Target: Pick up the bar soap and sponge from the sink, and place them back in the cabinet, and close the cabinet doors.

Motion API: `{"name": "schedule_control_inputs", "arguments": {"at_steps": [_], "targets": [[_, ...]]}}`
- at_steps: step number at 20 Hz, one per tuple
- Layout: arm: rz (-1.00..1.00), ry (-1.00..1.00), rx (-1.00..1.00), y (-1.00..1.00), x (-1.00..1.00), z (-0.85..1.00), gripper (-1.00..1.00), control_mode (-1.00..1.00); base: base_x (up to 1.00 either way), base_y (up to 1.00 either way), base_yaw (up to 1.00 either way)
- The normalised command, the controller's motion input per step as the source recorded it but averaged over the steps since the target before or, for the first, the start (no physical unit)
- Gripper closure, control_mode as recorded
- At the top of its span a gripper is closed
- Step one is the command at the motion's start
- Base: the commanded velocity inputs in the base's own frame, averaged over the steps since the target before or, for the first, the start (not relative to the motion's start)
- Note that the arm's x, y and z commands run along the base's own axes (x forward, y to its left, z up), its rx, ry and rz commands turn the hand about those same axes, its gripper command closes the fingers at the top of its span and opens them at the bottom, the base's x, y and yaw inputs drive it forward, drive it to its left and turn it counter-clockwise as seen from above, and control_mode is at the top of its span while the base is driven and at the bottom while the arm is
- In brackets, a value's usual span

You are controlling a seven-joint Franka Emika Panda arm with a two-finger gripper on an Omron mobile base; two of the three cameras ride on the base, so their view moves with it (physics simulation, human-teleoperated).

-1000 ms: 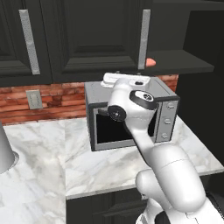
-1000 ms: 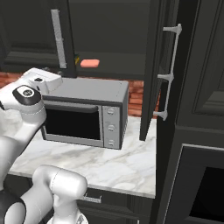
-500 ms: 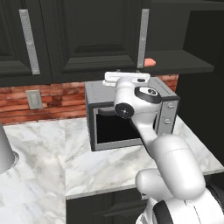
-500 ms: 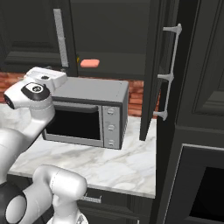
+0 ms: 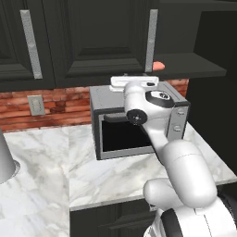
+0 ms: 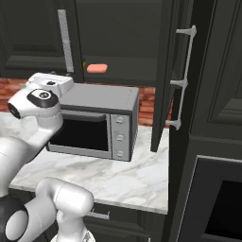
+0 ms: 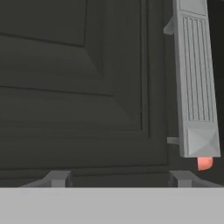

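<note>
We see the bar soap [image 6: 97, 68] lying flat on the dark inner shelf of the cabinet [image 5: 199, 62], near the shelf's front edge, a small salmon-pink slab on the near-black board. From the left base view it [image 5: 158, 65] peeps out just past the lower end of the silver bar handle [image 5: 151, 40] on the closed cabinet door [image 5: 99, 39]. In the hand view we find the same handle [image 7: 195, 83] running down the right side, with a sliver of the soap [image 7: 204, 163] showing below its lower end, and the panelled face of the door [image 7: 78, 87] taking up the rest. The gripper [image 7: 120, 178] faces this door; its two finger tips [image 7: 56, 178] stand well apart with nothing between them, so we read the pincer as fairly wide open and holding nothing. In the right base view the other cabinet door [image 6: 163, 75] stands swung out, edge-on to us, its long handle [image 6: 183, 78] on the outer face. Below the shelf sits the grey microwave [image 6: 97, 123] on the white marble counter [image 6: 118, 177], with red brick wall [image 5: 55, 104] behind it. The white arm [image 5: 157, 125] bends up in front of the microwave, its hand reaching over the top of the appliance toward the closed door.
</note>
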Motion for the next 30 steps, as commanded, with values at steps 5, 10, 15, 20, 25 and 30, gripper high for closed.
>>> {"name": "schedule_control_inputs", "arguments": {"at_steps": [5, 10, 15, 20, 25, 30], "targets": [[0.02, 0.0, 0.0, 0.0, -0.2, 0.0, -1.0, -1.0, 0.0, 0.0, 0.0], [0.02, 0.0, 0.0, 0.0, -0.3, 0.0, -1.0, -1.0, 0.0, 0.0, 0.0], [0.04, 0.0, 0.0, -0.28, -0.3, 0.0, -1.0, -1.0, 0.0, 0.0, 0.0], [0.06, 0.0, 0.0, -0.38, -0.34, 0.06, -1.0, -1.0, 0.0, 0.0, 0.0], [0.01, 0.0, 0.0, -0.24, -0.38, 0.11, -1.0, -1.0, 0.0, 0.0, 0.0], [0.0, 0.01, 0.0, -0.13, -0.31, 0.16, -1.0, -1.0, 0.0, 0.0, 0.0]]}}
